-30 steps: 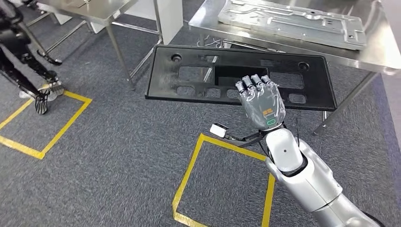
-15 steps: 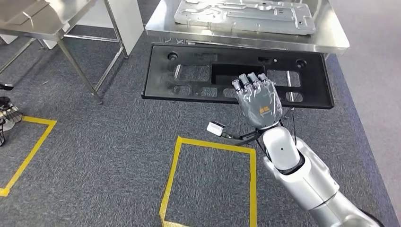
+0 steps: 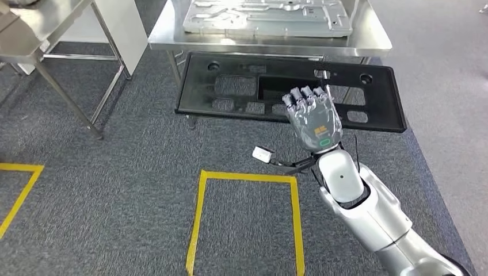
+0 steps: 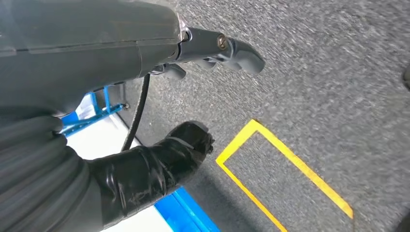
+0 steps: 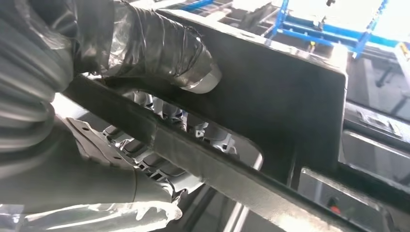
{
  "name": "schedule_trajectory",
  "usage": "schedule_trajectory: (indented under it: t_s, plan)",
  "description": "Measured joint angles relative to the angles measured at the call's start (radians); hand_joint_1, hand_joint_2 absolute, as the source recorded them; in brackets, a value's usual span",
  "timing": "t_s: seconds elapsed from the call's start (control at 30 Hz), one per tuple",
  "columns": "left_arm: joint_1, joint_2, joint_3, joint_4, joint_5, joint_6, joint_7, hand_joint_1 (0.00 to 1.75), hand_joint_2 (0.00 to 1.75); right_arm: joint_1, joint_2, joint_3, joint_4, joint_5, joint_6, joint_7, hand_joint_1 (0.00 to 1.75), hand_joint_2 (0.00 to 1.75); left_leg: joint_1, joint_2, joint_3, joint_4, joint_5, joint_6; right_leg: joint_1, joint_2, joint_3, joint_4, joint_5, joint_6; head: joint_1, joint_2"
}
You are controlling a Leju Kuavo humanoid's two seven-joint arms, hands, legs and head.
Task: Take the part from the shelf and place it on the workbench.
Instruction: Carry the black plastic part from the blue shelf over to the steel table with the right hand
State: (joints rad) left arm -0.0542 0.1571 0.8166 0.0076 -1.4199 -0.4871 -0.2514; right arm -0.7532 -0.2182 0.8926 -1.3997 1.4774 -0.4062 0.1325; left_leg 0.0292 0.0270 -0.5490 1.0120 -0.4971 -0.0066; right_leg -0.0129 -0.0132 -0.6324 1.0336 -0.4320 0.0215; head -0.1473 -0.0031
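Fingers of the right hand (image 3: 313, 118) are gripping the black part (image 3: 230, 86), partly hiding its cutout; left hand is empty.

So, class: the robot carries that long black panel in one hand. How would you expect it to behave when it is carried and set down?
Probably stiff: the black panel stays flat though the right hand grips it at one spot. Likely light for its size, being thin and full of cutouts. It may swing or tip, since it reaches far to either side of the grip, in front of the steel workbench.
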Motion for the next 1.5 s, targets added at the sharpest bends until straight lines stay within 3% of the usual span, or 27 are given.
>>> schedule_trajectory:
  t_s: [0.07,0.13,0.23,0.27,0.3,0.37,0.43,0.5,0.6,0.67,0.73,0.77,0.8,0.83,0.9,0.93,0.97,1.07,1.13,1.23,1.3,1.33,1.43,1.5]
  plan:
    - [-0.002,0.000,0.009,0.000,-0.001,0.000,0.000,0.00,1.75,-0.001,0.001,0.000,0.002,-0.004,0.005,-0.002,1.75,1.75,0.003,0.000,0.005,0.000,-0.006,-0.012,-0.003,0.004,0.008,-0.007,-0.002,-0.016,0.000,0.000]
    - [-0.004,0.000,0.016,0.000,-0.003,0.000,0.000,0.00,1.75,-0.004,0.003,0.000,0.003,-0.007,0.011,-0.003,1.75,1.75,0.004,-0.007,-0.020,0.059,-0.038,-0.016,-0.005,0.007,0.022,-0.017,-0.005,-0.032,0.000,0.000]
    - [-0.002,0.000,0.028,0.000,-0.004,0.001,0.000,0.00,1.75,-0.006,0.008,0.000,0.004,-0.010,0.022,-0.009,1.75,1.75,0.001,-0.017,-0.137,0.261,-0.107,-0.014,0.004,0.012,0.038,-0.018,-0.018,-0.048,0.000,0.000]
    - [-0.001,0.000,0.031,0.000,-0.004,0.001,0.000,0.00,1.75,-0.006,0.009,0.000,0.005,-0.011,0.025,-0.010,1.75,1.75,-0.001,-0.018,-0.166,0.295,-0.103,-0.012,0.008,0.016,0.044,-0.017,-0.024,-0.051,0.000,0.000]
    - [0.001,0.000,0.034,0.000,-0.004,0.001,0.000,0.00,1.75,-0.005,0.009,0.000,0.005,-0.011,0.025,-0.010,1.75,1.75,-0.002,-0.018,-0.174,0.288,-0.077,-0.009,0.011,0.020,0.052,-0.015,-0.031,-0.052,0.000,0.000]
    - [0.004,0.001,0.036,0.000,-0.004,0.001,0.000,0.00,1.75,-0.005,0.010,0.000,0.005,-0.011,0.026,-0.010,1.75,1.75,-0.005,-0.020,-0.140,0.171,0.013,0.003,0.016,0.027,0.071,-0.012,-0.048,-0.050,0.000,0.000]
    - [0.003,0.004,0.038,0.000,-0.005,0.001,0.000,0.00,1.75,-0.008,0.011,0.000,0.005,-0.013,0.027,-0.010,1.75,1.75,-0.012,-0.022,-0.093,0.060,0.062,0.016,0.020,0.031,0.083,-0.008,-0.064,-0.043,0.000,0.000]
    - [0.001,0.006,0.041,0.000,-0.006,0.001,-0.001,0.00,1.75,-0.010,0.012,0.000,0.005,-0.020,0.032,-0.012,1.75,1.75,-0.018,-0.023,-0.075,0.027,0.057,0.024,0.021,0.033,0.088,-0.007,-0.068,-0.033,0.000,0.000]
    - [0.002,0.008,0.056,0.000,-0.008,0.001,-0.003,0.00,1.75,-0.012,0.012,0.000,0.003,-0.038,0.048,-0.014,1.75,1.75,-0.015,-0.023,-0.053,0.007,0.049,0.039,0.017,0.029,0.082,0.021,-0.074,-0.018,0.000,0.000]
    - [0.004,0.008,0.068,0.000,-0.009,0.002,-0.004,0.00,1.75,-0.017,0.012,0.000,0.003,-0.046,0.057,-0.013,1.75,1.75,-0.013,-0.023,-0.036,-0.001,0.043,0.048,0.012,0.023,0.031,0.111,-0.108,-0.006,0.000,0.000]
    - [0.005,0.007,0.078,0.000,-0.009,0.004,-0.005,0.00,1.75,-0.018,0.012,0.000,0.002,-0.049,0.063,-0.013,1.75,1.75,-0.012,-0.023,-0.025,-0.001,0.031,0.051,0.006,0.021,-0.051,0.232,-0.147,0.002,0.000,0.000]
    - [0.006,0.007,0.082,0.000,-0.009,0.004,-0.005,0.00,1.75,-0.017,0.012,0.000,0.002,-0.050,0.067,-0.014,1.75,1.75,-0.012,-0.023,-0.017,0.000,0.024,0.050,0.002,0.020,-0.083,0.264,-0.150,0.005,0.000,0.000]
    - [0.007,0.007,0.085,0.000,-0.010,0.005,-0.006,0.00,1.75,-0.016,0.012,0.000,0.002,-0.053,0.072,-0.016,1.75,1.75,-0.010,-0.024,-0.007,0.000,0.016,0.048,-0.001,0.019,-0.099,0.264,-0.134,0.007,0.000,0.000]
    - [0.008,0.007,0.088,0.000,-0.010,0.005,-0.007,0.00,1.75,-0.016,0.012,0.000,0.001,-0.056,0.076,-0.017,1.75,1.75,-0.009,-0.024,0.005,0.001,0.006,0.045,-0.003,0.017,-0.096,0.227,-0.098,0.008,0.000,0.000]
    - [0.012,0.006,0.095,0.000,-0.011,0.006,-0.008,0.00,1.75,-0.017,0.012,0.000,-0.003,-0.062,0.083,-0.020,1.75,1.75,-0.006,-0.024,0.031,0.002,-0.014,0.035,-0.003,0.012,-0.059,0.100,-0.011,0.008,0.000,0.000]
    - [0.013,0.006,0.099,0.000,-0.012,0.007,-0.008,0.00,1.75,-0.020,0.012,0.000,-0.005,-0.065,0.086,-0.022,1.75,1.75,-0.005,-0.023,0.040,0.001,-0.022,0.029,0.001,0.009,-0.042,0.047,0.012,0.004,0.000,0.000]
    - [0.013,0.006,0.104,0.000,-0.013,0.007,-0.008,0.00,1.75,-0.022,0.012,0.000,-0.006,-0.067,0.090,-0.025,1.75,1.75,-0.006,-0.021,0.045,-0.001,-0.029,0.022,0.004,0.007,-0.032,0.017,0.023,-0.002,0.000,0.000]
    - [0.011,0.006,0.118,0.000,-0.014,0.007,-0.009,0.00,1.75,-0.026,0.013,0.002,-0.010,-0.074,0.098,-0.030,1.75,1.75,-0.007,-0.018,0.052,0.004,-0.031,0.004,0.007,0.010,-0.016,0.002,0.016,-0.028,-0.001,0.000]
    - [0.011,0.005,0.124,0.000,-0.015,0.007,-0.010,0.00,1.75,-0.028,0.015,0.002,-0.012,-0.078,0.100,-0.030,1.75,1.75,-0.005,-0.019,0.028,0.065,-0.036,-0.001,0.006,0.012,0.005,-0.005,0.008,-0.043,-0.001,0.000]
    - [0.012,0.005,0.131,0.000,-0.015,0.008,-0.010,0.00,1.75,-0.032,0.017,0.002,-0.014,-0.080,0.100,-0.029,1.75,1.75,-0.007,-0.020,-0.090,0.243,-0.095,-0.005,0.011,0.015,0.030,-0.009,-0.010,-0.057,-0.001,0.000]
    - [0.015,0.005,0.134,0.000,-0.015,0.008,-0.010,0.00,1.75,-0.031,0.017,0.003,-0.014,-0.083,0.102,-0.030,1.75,1.75,-0.009,-0.020,-0.148,0.284,-0.129,-0.002,0.017,0.019,0.050,-0.009,-0.027,-0.060,-0.001,0.000]
    - [0.016,0.005,0.135,0.000,-0.015,0.008,-0.010,0.00,1.75,-0.031,0.017,0.003,-0.014,-0.085,0.104,-0.030,1.75,1.75,-0.010,-0.021,-0.154,0.258,-0.115,0.003,0.021,0.021,0.062,-0.009,-0.037,-0.060,-0.001,0.000]
    - [0.022,0.008,0.139,0.000,-0.016,0.008,-0.010,0.00,1.75,-0.031,0.018,0.004,-0.014,-0.087,0.111,-0.031,1.75,1.75,-0.024,-0.026,-0.123,0.085,0.028,0.031,0.028,0.027,0.094,-0.008,-0.065,-0.058,-0.001,0.000]
    - [0.023,0.012,0.141,0.000,-0.016,0.009,-0.010,0.00,1.75,-0.032,0.020,0.004,-0.014,-0.087,0.114,-0.031,1.75,1.75,-0.034,-0.034,-0.110,0.030,0.067,0.043,0.027,0.031,0.103,-0.004,-0.078,-0.049,0.000,0.000]
